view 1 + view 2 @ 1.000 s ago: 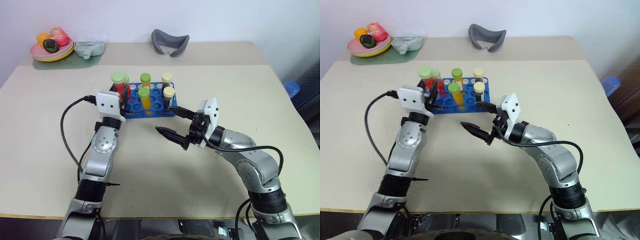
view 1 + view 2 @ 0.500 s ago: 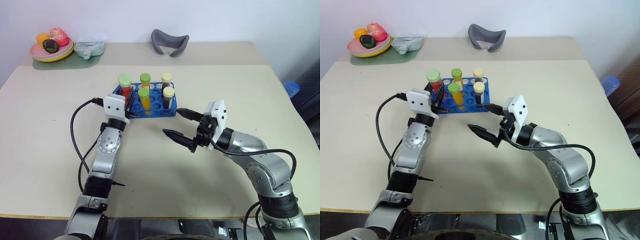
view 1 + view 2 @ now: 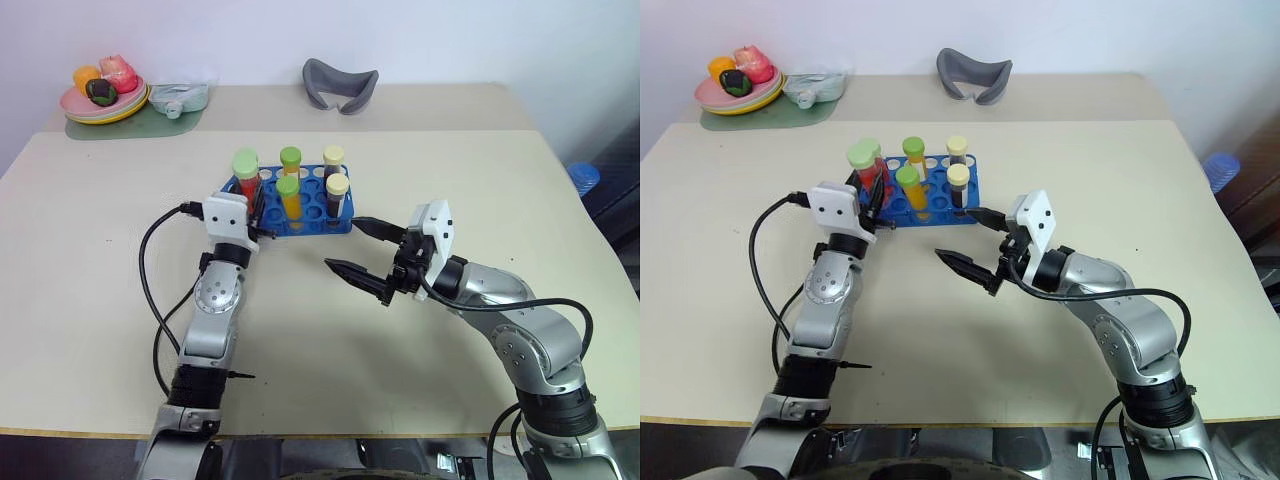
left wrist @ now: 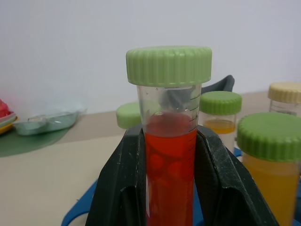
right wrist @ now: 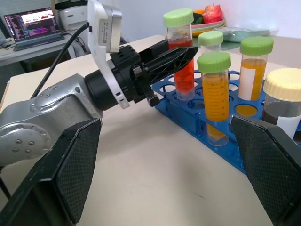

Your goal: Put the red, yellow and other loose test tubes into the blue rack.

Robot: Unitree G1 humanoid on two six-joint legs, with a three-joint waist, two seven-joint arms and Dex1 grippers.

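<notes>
Pinching the red tube [image 4: 169, 165] just below its green cap, your left gripper [image 4: 168, 179] holds it upright over the blue rack [image 3: 300, 222]; it looks light, stiff and slippery, while your right gripper [image 3: 362, 250] hangs spread.

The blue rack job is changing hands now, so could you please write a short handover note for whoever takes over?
Left gripper: shut on the red test tube, green-capped and upright, over the blue rack at its left end; whether it is seated cannot be told.
Right gripper: open, empty, above the table near the rack's front right corner.
Done: two orange tubes and two dark, cream-capped tubes stand in the rack.
Left: seat and release the red tube. No loose tubes visible on the table.
</notes>
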